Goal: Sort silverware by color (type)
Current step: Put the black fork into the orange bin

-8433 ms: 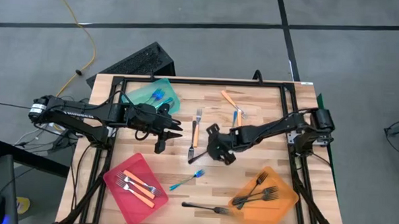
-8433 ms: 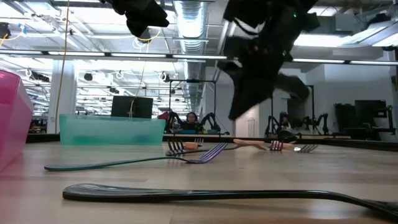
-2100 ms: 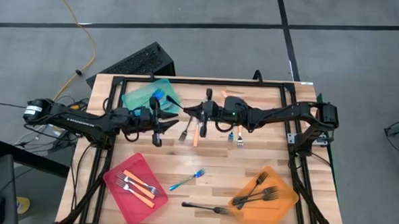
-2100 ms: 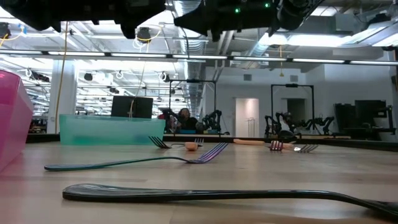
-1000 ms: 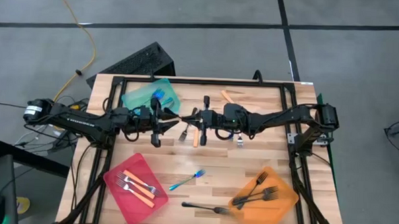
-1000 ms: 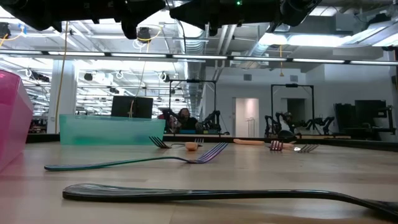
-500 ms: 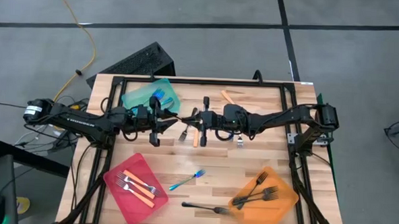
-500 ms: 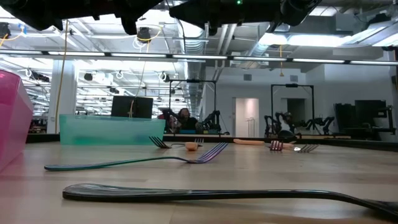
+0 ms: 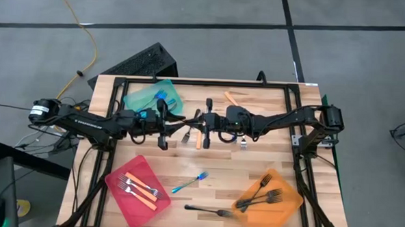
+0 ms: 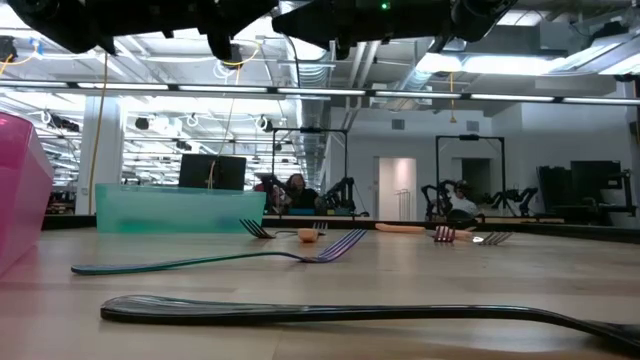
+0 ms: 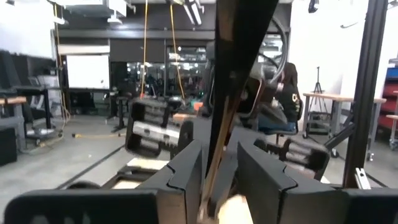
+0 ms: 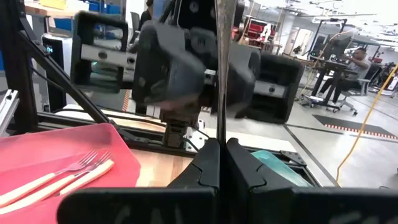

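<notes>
- Fork (image 12: 220, 93) is clamped in the right gripper (image 9: 203, 120), mid-air around 11 o'clock of table centre.
- Left gripper (image 9: 166, 122) fingers are spread around it, not clenched yet.
- If it's released early, the fork gets dropped.
- If both get clenched off-line, it could be twisted loose.

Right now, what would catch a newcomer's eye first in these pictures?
The two arms meet head-on above the middle of the table. The right gripper, jaws shut, holds a black fork upright, and the left gripper has its jaws apart around it. In the high view, a red tray lies lower left, an orange tray lower right and a teal tray upper left.
</notes>
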Controlling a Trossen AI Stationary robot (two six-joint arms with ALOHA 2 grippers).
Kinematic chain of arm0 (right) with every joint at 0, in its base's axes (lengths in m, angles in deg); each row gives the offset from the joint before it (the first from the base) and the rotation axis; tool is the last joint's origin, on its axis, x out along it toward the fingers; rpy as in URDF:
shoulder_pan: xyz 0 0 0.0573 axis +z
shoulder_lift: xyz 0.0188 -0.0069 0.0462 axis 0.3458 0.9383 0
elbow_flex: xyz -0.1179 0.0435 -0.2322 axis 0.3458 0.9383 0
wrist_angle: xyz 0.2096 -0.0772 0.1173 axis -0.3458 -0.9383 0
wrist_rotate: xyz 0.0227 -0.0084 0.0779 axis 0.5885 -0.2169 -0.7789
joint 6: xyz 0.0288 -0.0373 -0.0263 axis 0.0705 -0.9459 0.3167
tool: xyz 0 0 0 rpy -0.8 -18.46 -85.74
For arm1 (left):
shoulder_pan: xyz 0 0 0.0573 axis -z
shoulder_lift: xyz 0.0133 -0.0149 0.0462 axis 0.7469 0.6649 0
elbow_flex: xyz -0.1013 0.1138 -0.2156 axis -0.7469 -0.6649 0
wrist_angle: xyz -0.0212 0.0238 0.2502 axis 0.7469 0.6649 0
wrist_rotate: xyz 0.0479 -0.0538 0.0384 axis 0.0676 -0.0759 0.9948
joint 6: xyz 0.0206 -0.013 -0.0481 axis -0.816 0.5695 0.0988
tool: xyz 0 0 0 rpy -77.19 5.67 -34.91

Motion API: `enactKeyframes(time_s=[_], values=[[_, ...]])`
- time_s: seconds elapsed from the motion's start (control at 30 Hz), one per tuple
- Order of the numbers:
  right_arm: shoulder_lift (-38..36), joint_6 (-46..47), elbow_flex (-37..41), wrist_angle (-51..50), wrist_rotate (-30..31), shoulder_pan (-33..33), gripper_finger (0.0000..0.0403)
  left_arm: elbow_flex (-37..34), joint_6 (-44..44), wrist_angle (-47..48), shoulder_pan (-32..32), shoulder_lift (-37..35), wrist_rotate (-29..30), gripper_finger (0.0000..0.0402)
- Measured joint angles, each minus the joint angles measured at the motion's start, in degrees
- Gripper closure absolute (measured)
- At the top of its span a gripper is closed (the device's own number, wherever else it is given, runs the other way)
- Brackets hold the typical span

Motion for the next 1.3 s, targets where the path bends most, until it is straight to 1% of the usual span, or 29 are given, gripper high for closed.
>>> enactKeyframes(time_s=[0.1,0.3,0.47,0.73,0.87,1.0,1.17,1.23,1.3], values=[[0.0,0.0,0.0,-1.1,0.0,0.0,0.0376,0.0,-1.0,-0.4,0.0,0.0,0.0,0.0329],[0.0,-0.1,0.0,-1.1,0.0,-0.1,0.0376,0.0,-2.6,1.0,0.0,0.0,0.0,0.0393],[0.0,0.2,0.0,-1.2,-0.1,-0.4,0.0365,0.0,-2.7,1.1,0.0,0.0,1.2,0.0398],[0.0,-0.2,0.0,-1.6,0.0,-0.4,0.0322,0.0,-2.3,0.9,0.0,0.0,4.0,0.04],[0.0,-0.1,0.0,-1.8,0.0,-0.9,0.0291,0.0,-2.0,0.8,0.0,0.0,4.2,0.0401],[0.0,0.0,0.0,-1.8,0.0,-1.5,0.0239,0.0,-2.0,0.8,0.0,0.0,5.6,0.0401],[0.0,0.0,0.0,-1.8,0.1,-1.6,0.0177,0.0,-2.1,0.8,0.0,0.0,5.8,0.0401],[0.0,0.0,0.0,-1.8,0.1,-1.5,0.0163,0.0,-2.1,0.8,0.0,0.0,7.1,0.0401],[0.0,0.0,0.0,-1.8,0.1,-1.5,0.0158,0.0,-2.6,0.8,0.0,0.0,8.9,0.0401]])
